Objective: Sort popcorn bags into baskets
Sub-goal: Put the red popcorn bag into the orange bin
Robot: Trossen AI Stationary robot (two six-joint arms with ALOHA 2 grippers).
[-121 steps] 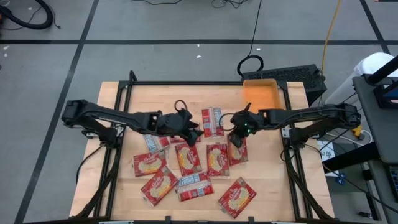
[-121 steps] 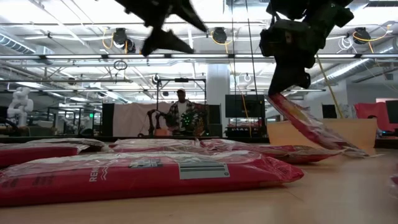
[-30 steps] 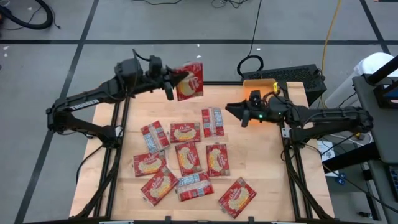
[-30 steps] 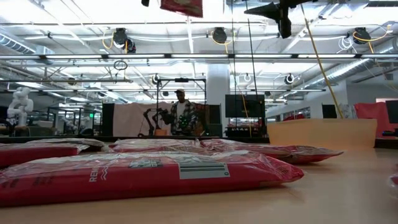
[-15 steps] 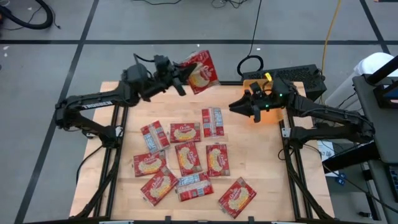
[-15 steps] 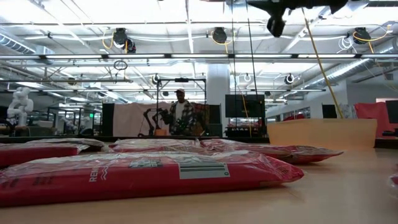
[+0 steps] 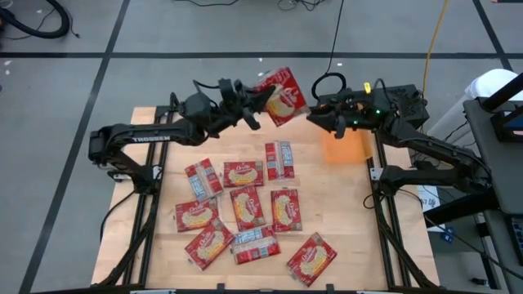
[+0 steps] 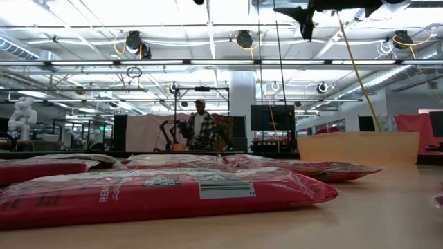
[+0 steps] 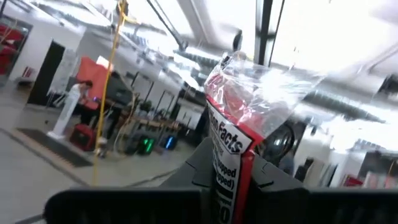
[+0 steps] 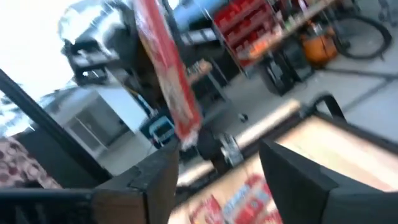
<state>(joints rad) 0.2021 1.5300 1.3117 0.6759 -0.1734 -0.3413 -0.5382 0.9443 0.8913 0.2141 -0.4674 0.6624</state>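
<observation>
1. Left gripper (image 7: 255,104), upper centre of the overhead frame, is clamped on one red popcorn bag (image 7: 282,95), held up in the air above the table's far edge.
2. Right gripper (image 7: 315,116) hovers just right of that bag, its fingers spread apart with nothing between them, pointing at the bag.
3. Orange basket (image 7: 347,147) sits at the table's (image 7: 343,212) upper right, partly under the right arm.
4. Nine more popcorn bags (image 7: 245,206) lie flat, clustered across the table's centre and lower half.
</observation>
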